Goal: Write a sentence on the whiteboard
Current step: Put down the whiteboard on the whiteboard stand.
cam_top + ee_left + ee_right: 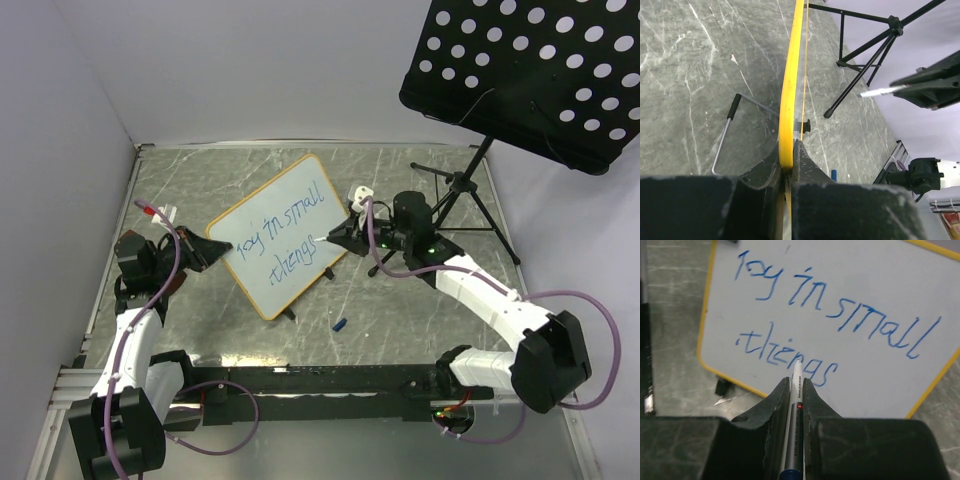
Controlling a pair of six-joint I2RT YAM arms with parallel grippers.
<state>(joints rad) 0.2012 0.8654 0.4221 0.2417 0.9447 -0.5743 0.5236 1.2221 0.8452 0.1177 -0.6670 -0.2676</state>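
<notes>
Top external: grey marbled desk (pixel 420 310), pale walls (pixel 250 70). The whiteboard (pixel 262 285) stands mid-desk, long axis running near-left to far-right, its sentence (pixel 300 215) facing the right arm. Left claw (pixel 205 250) clamps its frame. Right claw (pixel 335 240) clamps a marker (pixel 795 385), tip at the last word.

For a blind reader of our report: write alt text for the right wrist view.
The right claw grips a white marker, its tip at the blue sentence on the whiteboard: "joy in small things", in two lines. The yellow-framed board sits on a grey marbled table.
</notes>
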